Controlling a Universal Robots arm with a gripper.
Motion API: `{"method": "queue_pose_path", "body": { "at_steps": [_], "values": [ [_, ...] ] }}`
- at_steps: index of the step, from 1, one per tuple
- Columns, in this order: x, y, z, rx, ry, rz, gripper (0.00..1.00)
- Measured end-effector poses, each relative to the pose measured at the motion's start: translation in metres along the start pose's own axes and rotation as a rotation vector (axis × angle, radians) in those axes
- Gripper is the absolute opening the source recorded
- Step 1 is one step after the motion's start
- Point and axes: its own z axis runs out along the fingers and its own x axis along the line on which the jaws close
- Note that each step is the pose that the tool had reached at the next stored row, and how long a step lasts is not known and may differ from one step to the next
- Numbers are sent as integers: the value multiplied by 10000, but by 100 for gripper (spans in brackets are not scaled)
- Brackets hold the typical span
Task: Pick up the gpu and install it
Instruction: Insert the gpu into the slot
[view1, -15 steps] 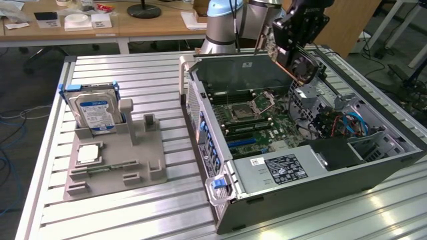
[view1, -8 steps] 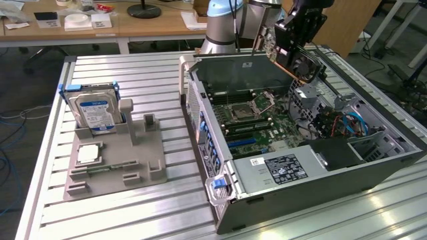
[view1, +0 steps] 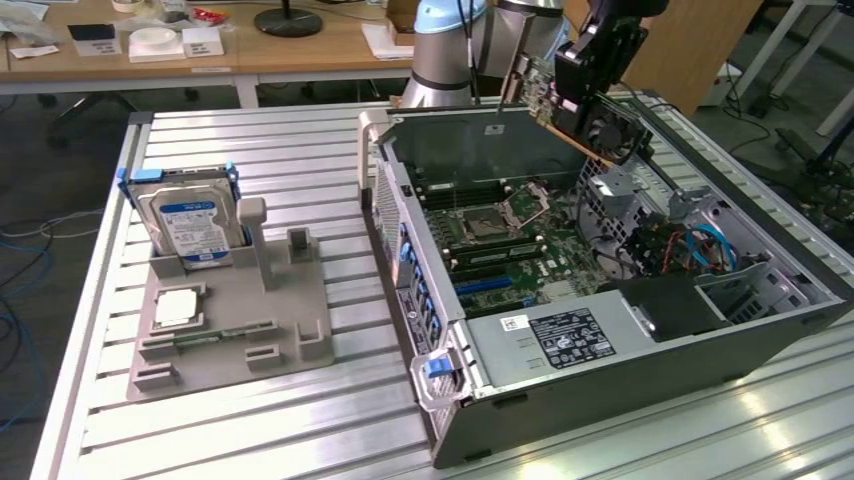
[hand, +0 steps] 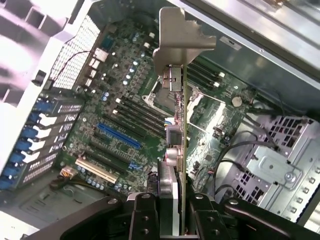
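My gripper (view1: 587, 68) is shut on the gpu (view1: 610, 125), a green card with a black cooler, and holds it tilted in the air over the back right corner of the open computer case (view1: 400, 215). In the wrist view the gpu (hand: 181, 107) is seen edge-on, running from between my gripper's (hand: 175, 217) fingers out to its silver end bracket (hand: 182, 42). Below it lies the motherboard (hand: 125, 110) with a blue expansion slot (hand: 119, 136) and a white slot (hand: 97, 170). The card hangs apart from the board and touches no slot.
A grey fixture (view1: 227, 330) on the slatted aluminium table (view1: 267, 430) holds an upright hard drive (view1: 191, 225) with a blue-white label and a small chip (view1: 176, 308). Inside the case are a power supply (view1: 561, 335), drive cage (hand: 280, 165) and cables (view1: 694, 245).
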Motion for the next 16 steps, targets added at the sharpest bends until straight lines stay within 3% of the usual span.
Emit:
{"method": "queue_pose_path", "body": {
  "at_steps": [16],
  "values": [
    [1, -2, 16, -7, -58, -2517, 28]
  ]
}}
